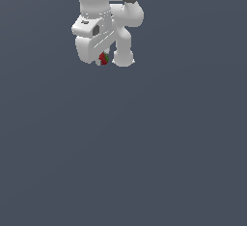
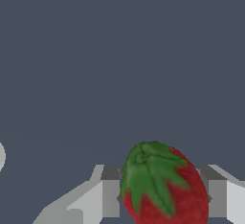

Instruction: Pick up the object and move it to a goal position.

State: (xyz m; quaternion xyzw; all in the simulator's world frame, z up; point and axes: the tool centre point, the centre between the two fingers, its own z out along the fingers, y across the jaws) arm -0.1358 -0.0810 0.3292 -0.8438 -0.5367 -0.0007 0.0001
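Setting: a plain, flat dark grey-blue surface (image 1: 144, 148) fills both views, with nothing else on it that can be made out.

Arm: the glossy white robot arm (image 1: 103, 7) with a dark grey joint cap enters from the top of the exterior view, slightly toward that view's left.

Gripper: the white two-fingered gripper (image 1: 102, 60) points downward at the arm's lowest end.

Object: a small red strawberry with a green leafy cap (image 1: 103, 58) sits at the gripper's tip in the exterior view, looking tiny beside the white gripper body.

Position relative to the gripper: in the wrist view the strawberry (image 2: 162, 184) lies directly between the two grey-and-white fingers (image 2: 109, 192), one on each side, the leafy cap facing the camera.

Grip: the fingers are closed in against the berry's sides, with no visible gap, so the gripper appears to have hold of it.

Contact with the surface: whether the strawberry rests on the surface or is lifted clear cannot be told.
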